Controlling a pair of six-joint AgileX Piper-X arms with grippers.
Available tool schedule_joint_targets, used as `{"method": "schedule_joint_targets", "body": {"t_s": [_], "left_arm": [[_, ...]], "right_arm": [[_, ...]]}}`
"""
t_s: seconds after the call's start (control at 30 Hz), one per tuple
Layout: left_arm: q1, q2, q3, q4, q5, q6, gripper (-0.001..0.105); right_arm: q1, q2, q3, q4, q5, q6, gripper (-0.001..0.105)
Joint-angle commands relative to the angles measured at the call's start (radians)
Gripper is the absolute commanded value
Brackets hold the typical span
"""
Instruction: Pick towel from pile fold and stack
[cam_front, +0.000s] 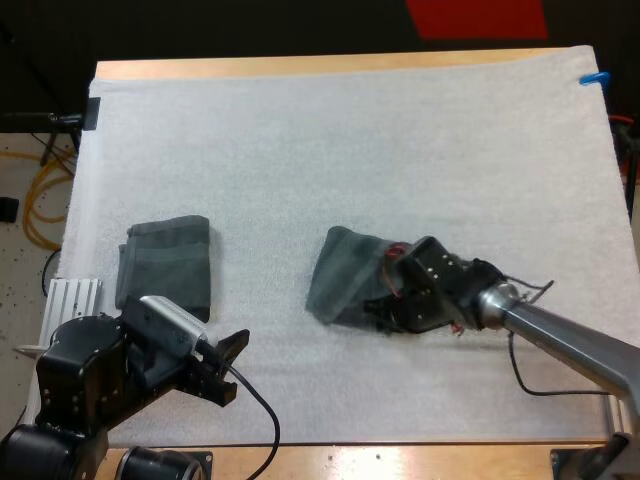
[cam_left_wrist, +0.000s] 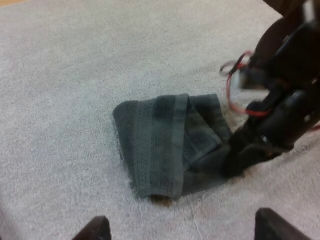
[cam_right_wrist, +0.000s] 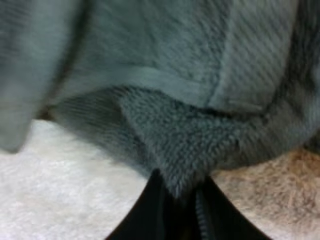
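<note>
Far left on the white mat (cam_front: 300, 130): a folded towel (cam_front: 165, 265), lying flat, well apart from the work. Just nearward of it, the left tool (cam_front: 230, 365), fingers (cam_left_wrist: 97, 227) spread wide, gripping nothing, facing the mat's middle. Mid-mat, the half-folded towel (cam_front: 345, 272), one flap laid over the rest, edges not squared. At its near right corner, the right tool (cam_front: 383, 305), clamped tight on a tuft of that corner, low against the mat.

Risks, by judgement:
- A thin bite on a single corner, so liable to slip free under a quick pull.
- Nothing pinning the left edge, so likely to drag the whole cloth across the mat instead of turning the flap.
- Flap already crossing at an angle, so a skewed fold probable, and a poor fit on the folded one.
- Carried this low, apt to catch the mat's pile as well.

Safer with the idle tool brought in to anchor the left edge first.

Orientation: folded towel, long axis near to far. Half-folded towel harder to call, seemingly far to near, near end leaning left, pinched corner pointing right toward its arm.
</note>
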Motion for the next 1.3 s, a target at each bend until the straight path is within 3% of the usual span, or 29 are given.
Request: {"method": "schedule_joint_targets", "body": {"t_s": [0.0,0.27,0.53,0.7,0.8,0.9,1.07,1.13,1.27], "left_arm": [[-0.003,-0.002,0.0,0.003,0.005,-0.006,0.058],[-0.003,-0.002,0.0,0.003,0.005,-0.006,0.058],[-0.003,-0.002,0.0,0.003,0.005,-0.006,0.058],[-0.003,-0.002,0.0,0.003,0.005,-0.006,0.058],[-0.003,-0.002,0.0,0.003,0.005,-0.006,0.058],[-0.003,-0.002,0.0,0.003,0.005,-0.006,0.058],[-0.003,-0.002,0.0,0.003,0.005,-0.006,0.058],[-0.003,-0.002,0.0,0.003,0.005,-0.006,0.058],[-0.003,-0.002,0.0,0.003,0.005,-0.006,0.058]], "right_arm": [[0.001,-0.056,-0.02,0.006,0.031,-0.037,0.001],[0.001,-0.269,-0.157,0.006,0.203,-0.173,0.001],[-0.001,-0.356,-0.403,0.006,0.64,-0.493,0.001],[-0.009,-0.356,-0.462,0.002,0.848,-0.697,0.001],[-0.022,-0.337,-0.459,0.069,0.832,-0.739,0.001],[-0.024,-0.298,-0.459,0.164,0.781,-0.691,0.001],[-0.021,-0.212,-0.459,0.229,0.453,-0.448,0.001],[-0.007,-0.16,-0.45,0.23,0.344,-0.407,0.001],[0.057,-0.07,-0.426,0.23,0.256,-0.396,0.001]]}}
